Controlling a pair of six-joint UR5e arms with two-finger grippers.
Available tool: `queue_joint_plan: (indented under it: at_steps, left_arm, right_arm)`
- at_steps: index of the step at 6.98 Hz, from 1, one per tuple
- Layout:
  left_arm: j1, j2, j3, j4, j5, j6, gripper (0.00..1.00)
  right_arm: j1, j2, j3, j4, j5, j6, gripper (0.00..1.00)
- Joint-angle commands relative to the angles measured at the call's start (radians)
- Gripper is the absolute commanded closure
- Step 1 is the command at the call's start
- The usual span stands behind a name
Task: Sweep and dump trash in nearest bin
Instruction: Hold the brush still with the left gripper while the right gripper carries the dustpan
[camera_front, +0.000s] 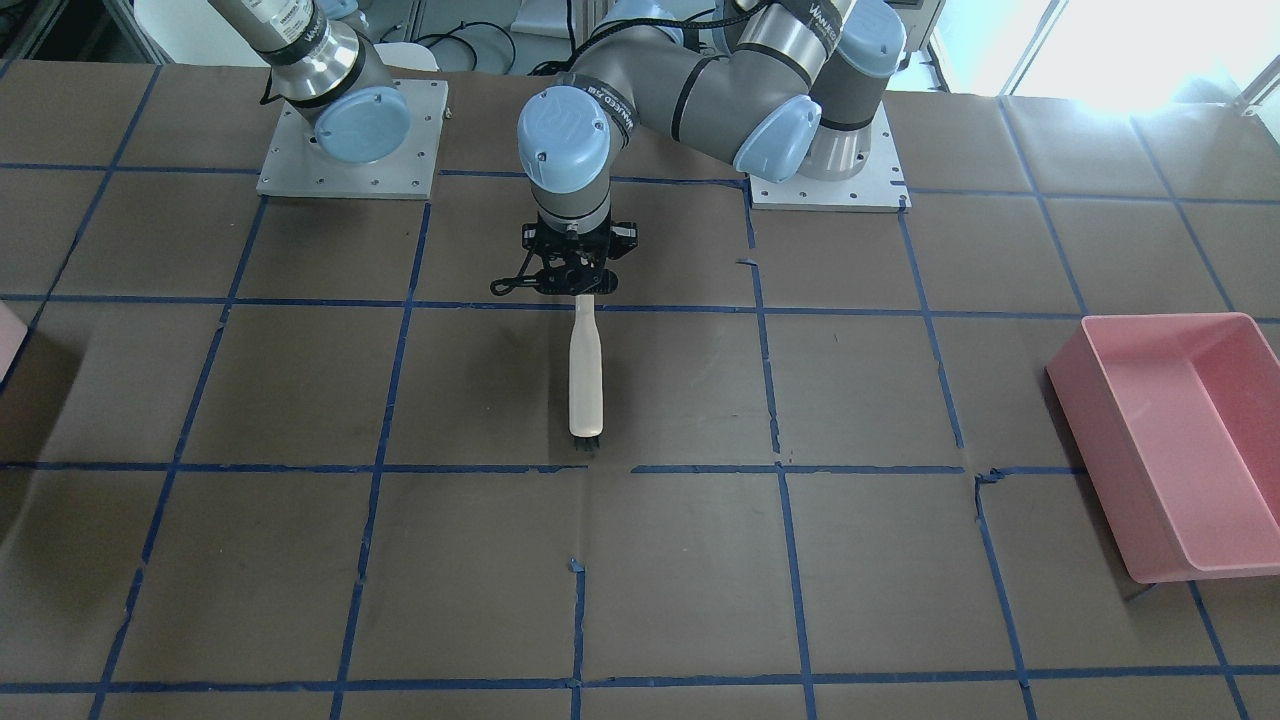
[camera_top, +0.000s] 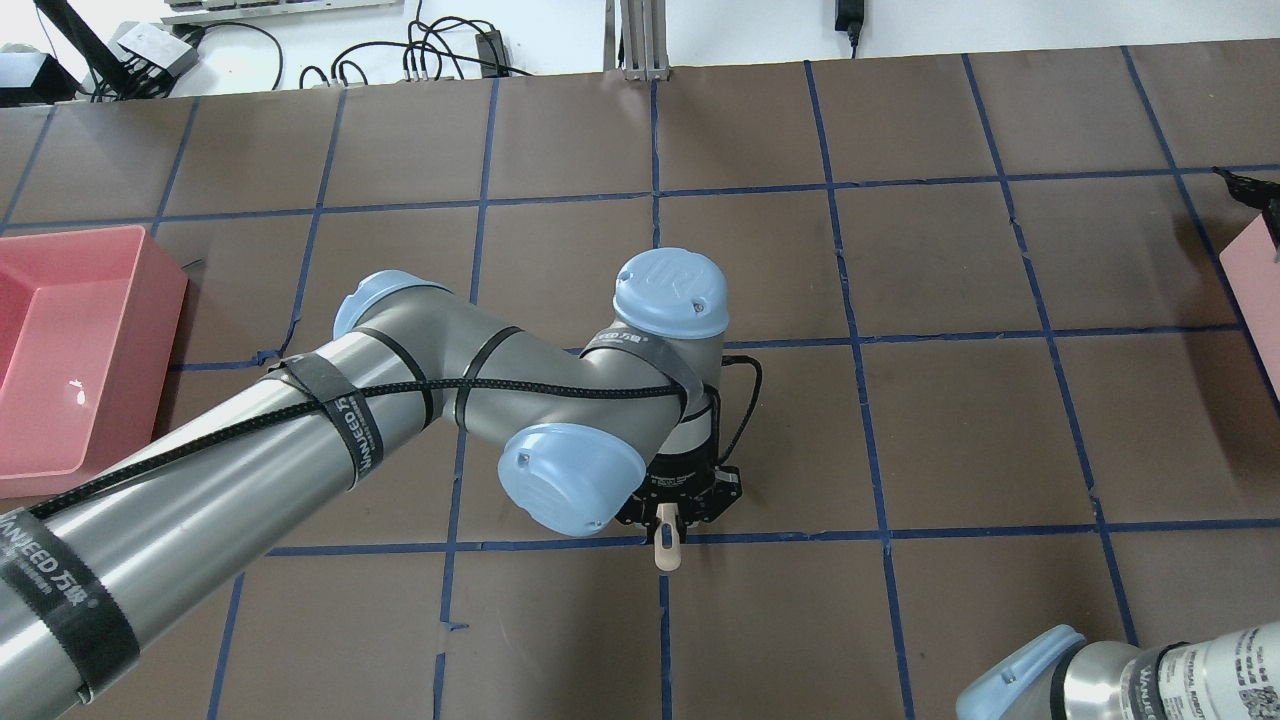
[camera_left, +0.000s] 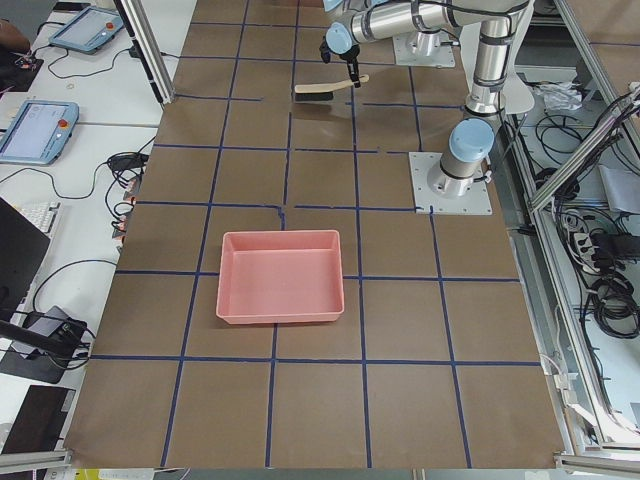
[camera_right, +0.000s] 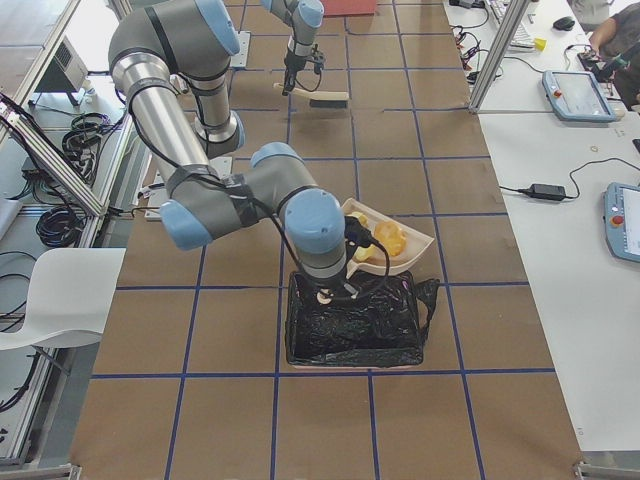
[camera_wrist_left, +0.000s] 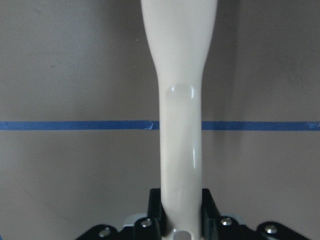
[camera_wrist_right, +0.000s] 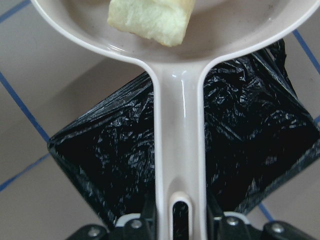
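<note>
Two grips: left hand (camera_front: 582, 288) clamps brush (camera_front: 585, 375), right hand (camera_wrist_right: 180, 220) dustpan (camera_wrist_right: 181, 130); strap (camera_top: 345, 425) reads WANJEED.

- Front and overhead cameras face each other, sharing the bench (camera_front: 250, 560) middle.
- 2 end cameras look lengthwise.
- 2 wrist cameras sit close.
</note>
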Motion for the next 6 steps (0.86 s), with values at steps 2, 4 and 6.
queue_joint_plan:
  at_steps: [2,4,6]
  left_arm:
    - [0.0,-0.008,-0.001,0.0,0.01,0.0,1.0]
    - [0.0,-0.009,-0.007,0.0,0.01,0.003,1.0]
    - [0.0,-0.009,-0.045,0.064,0.009,0.0,0.98]
  right_arm:
    - [-0.176,0.026,-0.017,-0.004,0.0,-0.063,0.98]
    - [-0.181,0.063,-0.008,-0.075,-0.044,-0.06,0.98]
    - [-0.177,0.086,0.006,-0.166,-0.132,-0.062,0.98]
